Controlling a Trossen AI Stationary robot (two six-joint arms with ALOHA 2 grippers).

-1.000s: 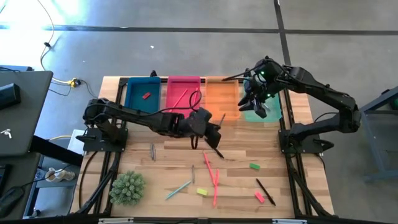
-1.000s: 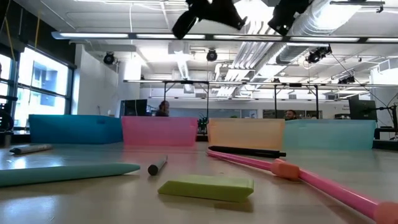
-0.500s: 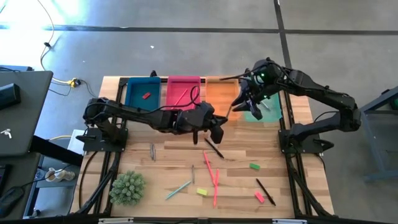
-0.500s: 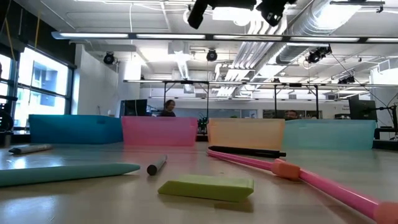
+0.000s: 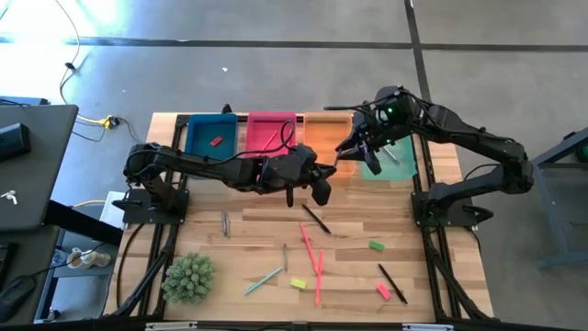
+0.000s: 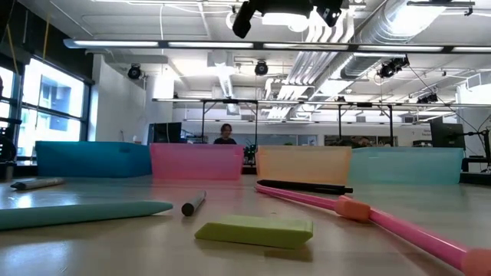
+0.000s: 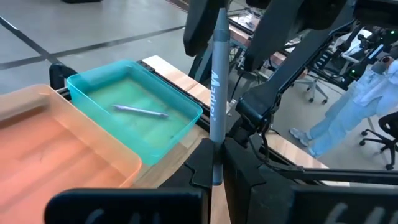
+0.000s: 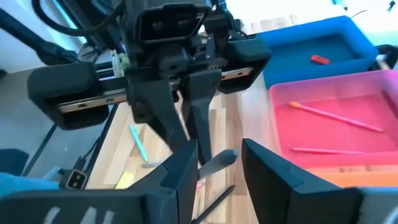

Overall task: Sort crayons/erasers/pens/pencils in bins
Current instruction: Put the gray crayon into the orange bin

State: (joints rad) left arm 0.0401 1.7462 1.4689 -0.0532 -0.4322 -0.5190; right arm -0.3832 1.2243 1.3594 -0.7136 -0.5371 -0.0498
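Observation:
A grey pen (image 7: 216, 93) stands up out of my left gripper (image 7: 214, 163), which is shut on it above the table's middle (image 5: 319, 188), in front of the orange bin (image 5: 328, 138). My right gripper (image 8: 217, 155) faces it, open, with a finger on either side of the pen's free end (image 8: 219, 163). At the far edge the blue bin (image 5: 209, 138) holds a red eraser (image 5: 217, 142). The pink bin (image 5: 271, 136) holds pink pencils. The teal bin (image 7: 134, 118) holds a grey pen (image 7: 140, 111). My left gripper pinches the pen's lower end (image 7: 215, 152) between its two fingers. The pen sticks out past the fingertips, lifted clear of the table, toward my right gripper. My right gripper: the pen's free end lies close to one finger (image 8: 186, 163); I cannot tell whether it touches.
On the near half of the table lie dark pens (image 5: 315, 219) (image 5: 392, 282), pink pencils (image 5: 312, 257), a teal pencil (image 5: 264, 280), grey crayons (image 5: 225, 223) and green (image 5: 375, 245), yellow (image 5: 298, 283) and pink (image 5: 383, 291) erasers. A spiky green plant (image 5: 188, 278) stands near left.
My left gripper has risen a little and tipped upward, so the pen now points at my right gripper. My right gripper has moved toward the table's left and tipped up, closing in on the pen's free end. Neither gripper's finger gap has changed.

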